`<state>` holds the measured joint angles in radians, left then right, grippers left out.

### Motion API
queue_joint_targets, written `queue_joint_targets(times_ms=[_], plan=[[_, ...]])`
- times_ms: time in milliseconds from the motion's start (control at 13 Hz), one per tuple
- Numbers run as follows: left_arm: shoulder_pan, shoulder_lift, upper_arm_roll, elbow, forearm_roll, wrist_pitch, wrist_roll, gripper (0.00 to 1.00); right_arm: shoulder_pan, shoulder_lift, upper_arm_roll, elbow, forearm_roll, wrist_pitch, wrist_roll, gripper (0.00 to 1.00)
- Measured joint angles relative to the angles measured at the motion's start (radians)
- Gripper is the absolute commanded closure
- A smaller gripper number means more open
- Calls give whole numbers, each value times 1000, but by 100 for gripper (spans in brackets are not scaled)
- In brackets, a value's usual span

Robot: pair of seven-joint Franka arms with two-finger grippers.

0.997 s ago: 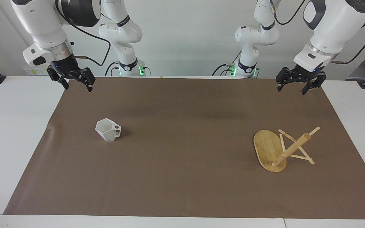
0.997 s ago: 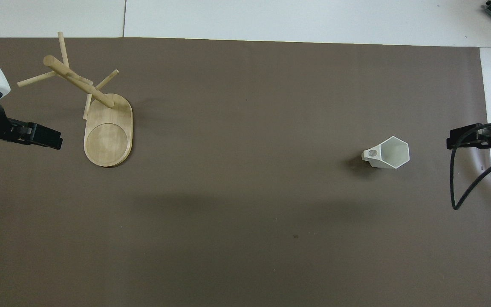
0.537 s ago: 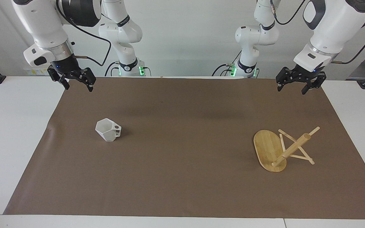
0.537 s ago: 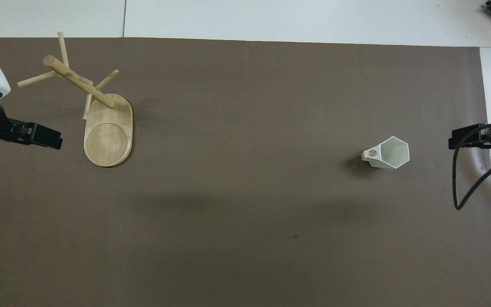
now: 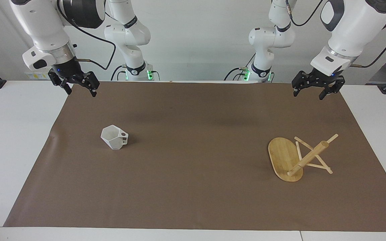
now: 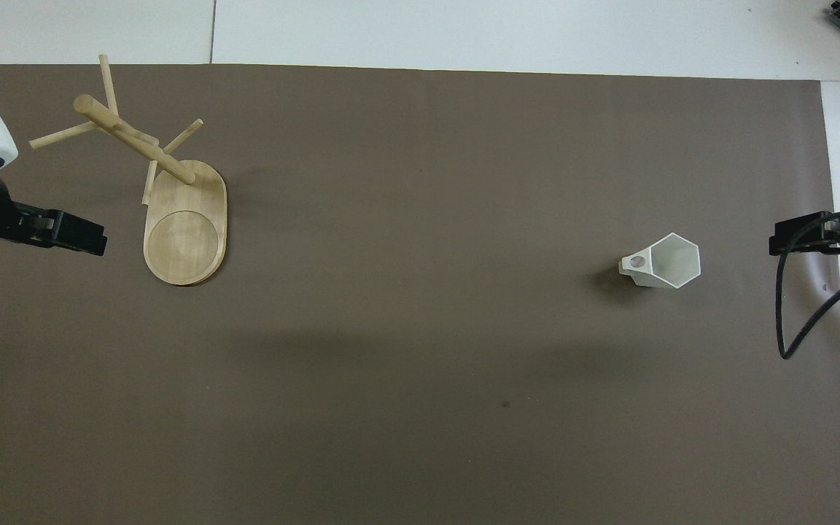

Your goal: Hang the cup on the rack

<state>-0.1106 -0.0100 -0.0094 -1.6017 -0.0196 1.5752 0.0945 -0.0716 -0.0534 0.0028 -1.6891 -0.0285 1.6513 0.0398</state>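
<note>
The cup (image 5: pixel 114 137) (image 6: pixel 664 261), a small white faceted mug, stands upright on the brown mat toward the right arm's end, its handle pointing toward the middle of the table. The rack (image 5: pixel 283 155) (image 6: pixel 185 233), a light bamboo mug tree, stands on its oval base toward the left arm's end, with thin pegs crossing its post. My right gripper (image 5: pixel 81 93) (image 6: pixel 779 242) hangs open and empty over the mat's corner by its own base, well apart from the cup. My left gripper (image 5: pixel 308 96) (image 6: pixel 93 240) hangs open and empty over the mat's other corner on the robots' side.
A brown mat (image 5: pixel 193 187) covers most of the white table (image 5: pixel 15 134). A black cable (image 6: pixel 792 321) loops down from the right arm over the mat's edge.
The right gripper has drifted slightly toward its own end of the table. The left gripper, cup and rack have not moved.
</note>
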Motion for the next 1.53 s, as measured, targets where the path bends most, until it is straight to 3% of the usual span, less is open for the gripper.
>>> queue_joint_targets(times_ms=[1534], plan=[[0, 0, 0, 0, 0, 0, 0, 0, 0, 0, 0, 0, 0, 36, -2, 0]])
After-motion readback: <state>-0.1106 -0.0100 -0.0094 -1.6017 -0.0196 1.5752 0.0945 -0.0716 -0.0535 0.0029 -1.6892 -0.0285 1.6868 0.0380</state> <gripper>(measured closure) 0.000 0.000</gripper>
